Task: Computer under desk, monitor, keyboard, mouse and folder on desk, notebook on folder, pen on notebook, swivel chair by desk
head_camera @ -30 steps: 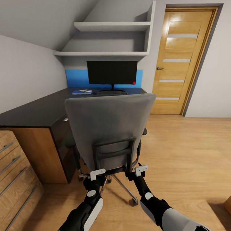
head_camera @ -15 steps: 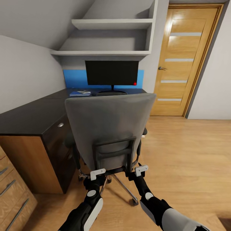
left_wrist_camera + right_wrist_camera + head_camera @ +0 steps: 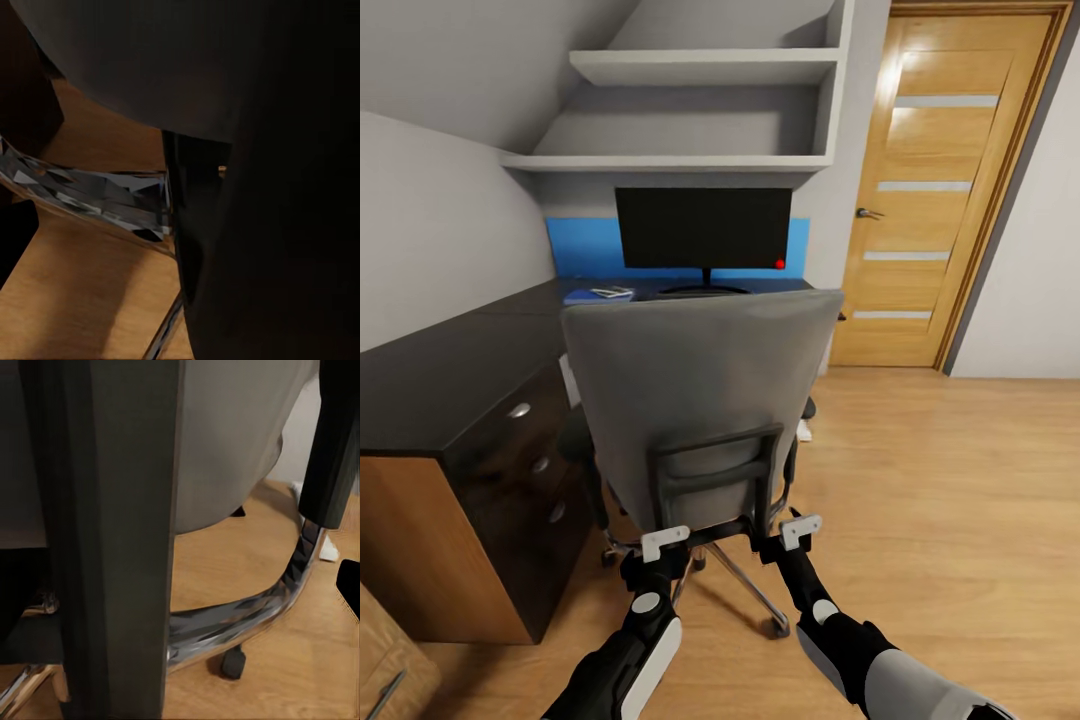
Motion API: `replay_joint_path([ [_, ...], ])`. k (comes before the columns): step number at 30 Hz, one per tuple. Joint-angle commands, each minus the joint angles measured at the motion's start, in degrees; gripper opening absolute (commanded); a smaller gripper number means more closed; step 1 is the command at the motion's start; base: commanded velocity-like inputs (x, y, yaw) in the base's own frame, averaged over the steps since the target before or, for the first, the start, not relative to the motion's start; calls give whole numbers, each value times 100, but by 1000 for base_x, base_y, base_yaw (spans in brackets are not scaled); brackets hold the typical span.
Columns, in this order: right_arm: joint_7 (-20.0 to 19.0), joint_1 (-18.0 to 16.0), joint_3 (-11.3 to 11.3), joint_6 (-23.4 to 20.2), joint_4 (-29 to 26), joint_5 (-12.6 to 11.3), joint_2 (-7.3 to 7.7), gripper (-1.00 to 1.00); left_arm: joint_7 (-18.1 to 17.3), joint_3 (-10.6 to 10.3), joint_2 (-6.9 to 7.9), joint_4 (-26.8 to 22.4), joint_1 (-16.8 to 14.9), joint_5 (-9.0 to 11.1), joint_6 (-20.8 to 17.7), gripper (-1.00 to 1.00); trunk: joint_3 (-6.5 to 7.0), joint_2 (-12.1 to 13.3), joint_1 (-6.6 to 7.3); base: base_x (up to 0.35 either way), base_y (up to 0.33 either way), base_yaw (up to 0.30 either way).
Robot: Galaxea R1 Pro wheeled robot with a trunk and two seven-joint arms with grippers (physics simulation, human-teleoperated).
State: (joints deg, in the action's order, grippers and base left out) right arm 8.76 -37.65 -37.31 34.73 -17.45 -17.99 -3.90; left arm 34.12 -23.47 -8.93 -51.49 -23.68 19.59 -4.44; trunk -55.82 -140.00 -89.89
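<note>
The grey swivel chair [image 3: 700,400] stands right in front of me with its back to me. My left gripper [image 3: 657,548] and right gripper [image 3: 778,540] are both at the lower ends of its black back frame and look shut on it. That frame looms dark and close in the left wrist view [image 3: 285,225] and the right wrist view [image 3: 112,540], above the chrome base [image 3: 247,615]. Beyond the chair is the black desk [image 3: 450,370]. The monitor [image 3: 703,228] stands on its far end. Left of the monitor lies the blue folder [image 3: 592,297] with the small notebook [image 3: 612,292] on it.
A black drawer unit with silver knobs [image 3: 530,470] fills the desk's near end at my left. A wooden dresser corner [image 3: 385,670] is at the bottom left. Grey wall shelves [image 3: 700,110] hang above the monitor. A wooden door [image 3: 945,190] and open wood floor [image 3: 940,500] are to the right.
The view has moved forward, so the desk, monitor and door are nearer. The chair has kept its place against both grippers, travelling with me toward the desk.
</note>
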Motion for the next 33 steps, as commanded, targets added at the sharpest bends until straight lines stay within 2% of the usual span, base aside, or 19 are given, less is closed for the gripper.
replay_joint_path([
  [1,47,-6,-22,25,7,-73,3,100,42,-17,5,-10,-5,19,-29,100,-5,-2,-2,266,-210,0],
  [16,47,-6,-22,25,5,-73,3,100,34,-17,6,-18,-5,17,40,100,-5,-2,-2,266,-174,0],
  [33,47,-6,-22,25,7,-70,3,100,34,-17,12,-19,-5,15,40,100,-5,-2,-2,297,85,0],
])
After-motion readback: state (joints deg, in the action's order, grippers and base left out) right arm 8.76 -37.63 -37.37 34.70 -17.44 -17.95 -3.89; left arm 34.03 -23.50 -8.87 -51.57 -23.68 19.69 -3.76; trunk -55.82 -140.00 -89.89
